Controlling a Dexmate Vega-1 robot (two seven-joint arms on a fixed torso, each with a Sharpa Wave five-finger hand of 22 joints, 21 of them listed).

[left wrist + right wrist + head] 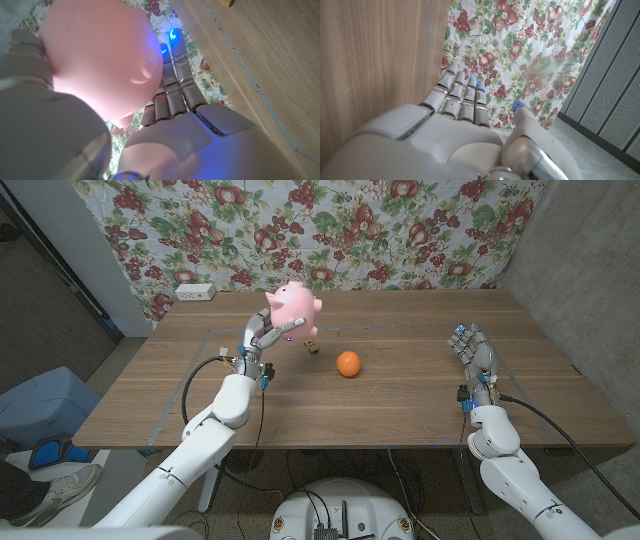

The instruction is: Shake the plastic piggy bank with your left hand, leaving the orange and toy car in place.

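— Head view first: where is the piggy bank?

— Up off the wooden table, gripped in the left hand, on the robot's left half of the table, with the floral cloth behind it.

— And from the left wrist view?

— The pink body of the piggy bank sits against that hand, whose fingers run up alongside it. It holds the bank.

— The other task things?

— The orange lies on the table near the middle. The toy car sits just beside it, toward the bank; the two are apart.

— The right hand?

— It holds nothing, over the table's right side, well apart from the orange. In the right wrist view its fingers are stretched out, close side by side, the thumb apart.
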